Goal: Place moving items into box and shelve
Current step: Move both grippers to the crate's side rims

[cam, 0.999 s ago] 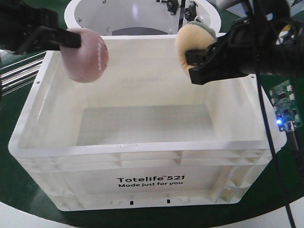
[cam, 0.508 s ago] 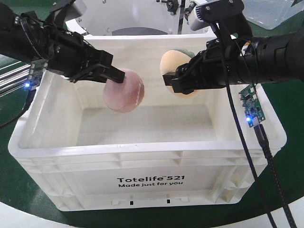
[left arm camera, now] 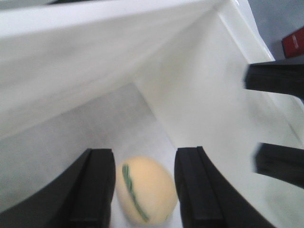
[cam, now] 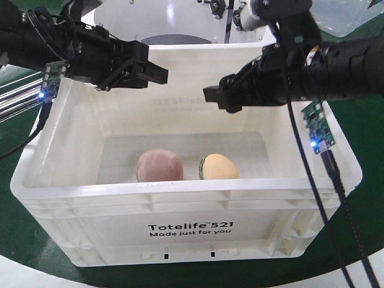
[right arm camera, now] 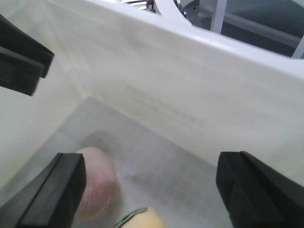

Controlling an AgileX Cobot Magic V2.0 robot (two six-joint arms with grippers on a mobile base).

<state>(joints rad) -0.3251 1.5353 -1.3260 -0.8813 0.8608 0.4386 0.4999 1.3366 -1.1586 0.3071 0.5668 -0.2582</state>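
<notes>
In the front view the near rim of the box (cam: 180, 188) hides the undersides of the pink ball (cam: 159, 165) and the egg-shaped toy (cam: 219, 167); the rack (cam: 12, 99) is cut off at the left edge. In the right wrist view only a sliver of the egg-shaped toy shows at the bottom edge, and the far wall's faint lettering (right arm camera: 164, 107) is unreadable.

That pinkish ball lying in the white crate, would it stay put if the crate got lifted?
Probably not: the pink ball is round and lies loose on the smooth floor of the crate, so a tilt would likely set it rolling. Its surface looks matte, so probably not slippery to grip. The yellow egg toy beside it might block it that way.
</notes>
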